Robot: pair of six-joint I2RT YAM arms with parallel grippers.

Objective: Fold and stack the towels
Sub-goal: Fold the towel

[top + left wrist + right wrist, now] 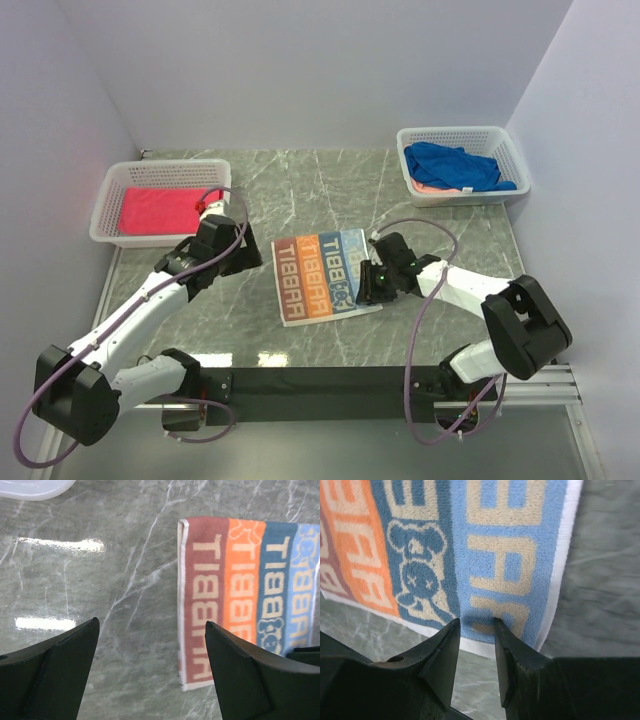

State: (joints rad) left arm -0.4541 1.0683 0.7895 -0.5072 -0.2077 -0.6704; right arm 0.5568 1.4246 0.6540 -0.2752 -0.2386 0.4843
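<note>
The printed orange/blue towel [322, 275] with block letters lies flat on the table's middle. It also shows in the left wrist view [240, 595] and the right wrist view [510, 555]. My right gripper [367, 285] [476, 621] is at its near right corner, jaws narrowly apart, tips pressing on the light-blue stripe. My left gripper [240, 250] [151, 624] is wide open and empty above bare table, just left of the towel's left edge. A pink-red towel [160, 210] lies in the left basket. A deep blue towel [455, 165] lies over a salmon-peach one [430, 187] in the right basket.
A white mesh basket [105, 215] stands at the back left; its corner shows in the left wrist view [30, 487]. A second white mesh basket [460, 132] stands at the back right. Grey marble table [330, 190] lies between them, with walls on three sides.
</note>
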